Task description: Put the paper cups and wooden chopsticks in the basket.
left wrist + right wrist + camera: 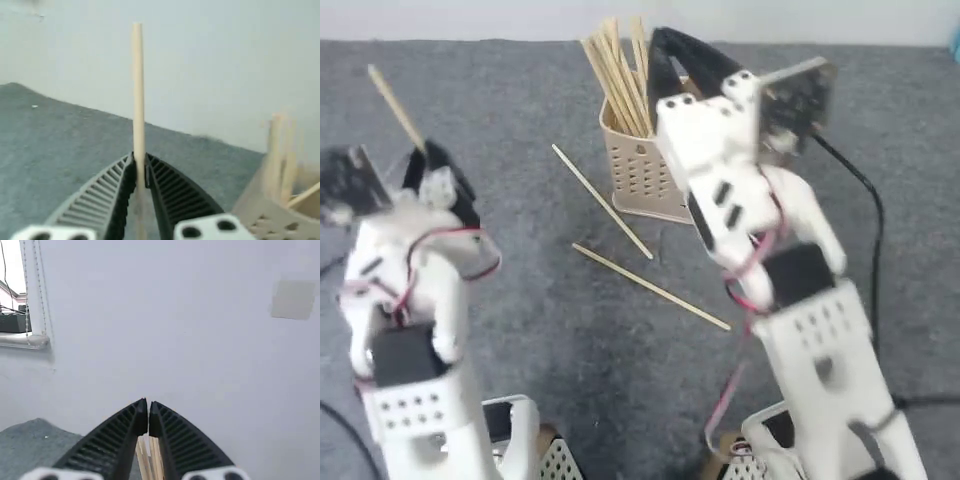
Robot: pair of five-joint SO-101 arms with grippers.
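Left fingers (112, 187): pinching one chopstick (137, 90), held upright.
Right fingers (122, 432): pressed together above the basket (640, 180).
Tip: swing chopstick over basket, lower it straight in, then release.

A grey, felt-like surface (520, 340) meets a white wall (165, 325) along its far edge. The wall carries a pale square patch (293, 299), a window sill (22, 341) and a bead cord (34, 290).

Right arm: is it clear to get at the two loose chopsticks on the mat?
Probably yes. The right gripper is shut and empty, up over the basket. One loose chopstick and a second chopstick lie bare on the mat in front of it, nothing on top.
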